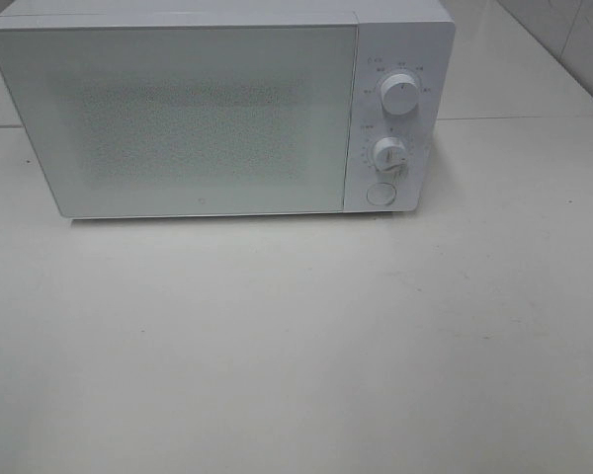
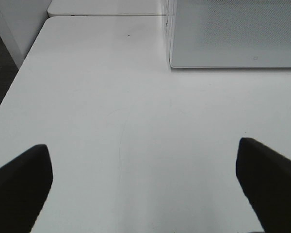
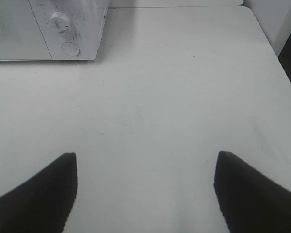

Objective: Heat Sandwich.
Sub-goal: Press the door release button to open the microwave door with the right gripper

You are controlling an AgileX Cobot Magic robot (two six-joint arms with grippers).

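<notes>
A white microwave stands at the back of the table with its door shut; two knobs and a round button sit on its right panel. The sandwich is out of view. My left gripper hovers open over bare tabletop, in front of the microwave's left corner. My right gripper is open too, above the table off the microwave's right front corner. Nothing lies between either pair of fingers. Neither arm shows in the exterior high view.
The white table stretches in front of the microwave. A second table abuts behind it on the right. The table's left edge and right edge show in the wrist views.
</notes>
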